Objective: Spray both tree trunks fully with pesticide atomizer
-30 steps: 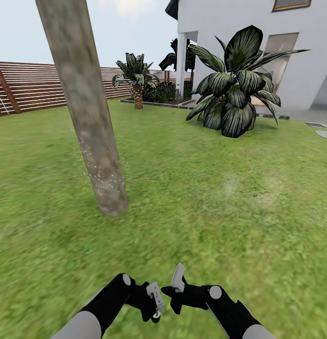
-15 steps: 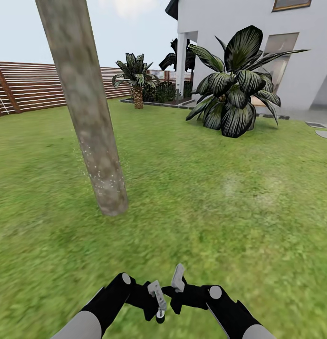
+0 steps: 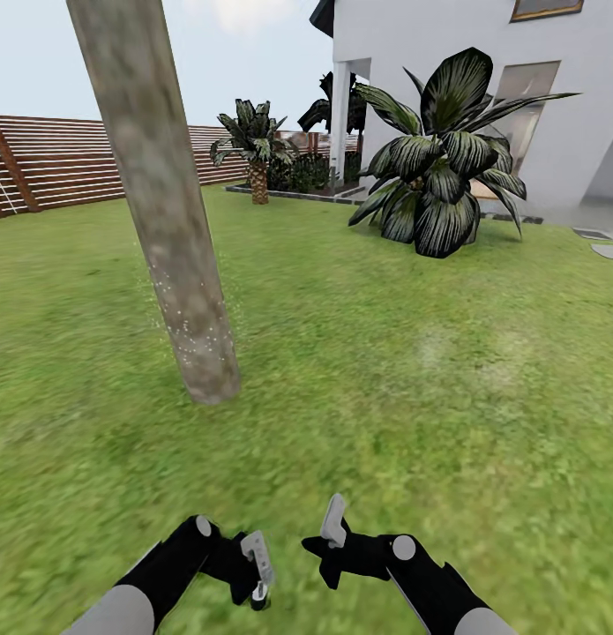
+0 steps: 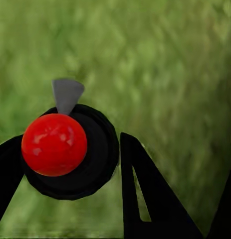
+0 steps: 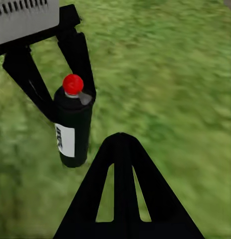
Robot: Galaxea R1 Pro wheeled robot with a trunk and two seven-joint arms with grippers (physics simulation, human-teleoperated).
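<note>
Atomizer: black bottle, red cap, white label, clamped between the left gripper's fingers, low over the grass; from the left wrist its red cap is seen end-on with a grey nozzle beside it.
Fence: brown slats at far left, behind the lawn.
Trunk: thick, mottled, pale grey-brown, leaning slightly, rooted in the grass ahead and left of the arms; white specks dot its lower part (mostly near the base).
Left gripper: low in the head view, clamped on the atomizer, well apart from the trunk.
Right gripper: just beside the left one, nothing between its fingers (jaws closed); both black fingers show from its wrist.
Palm plant: broad dark leaves, right of the trunk.
House: white, behind the plant.
</note>
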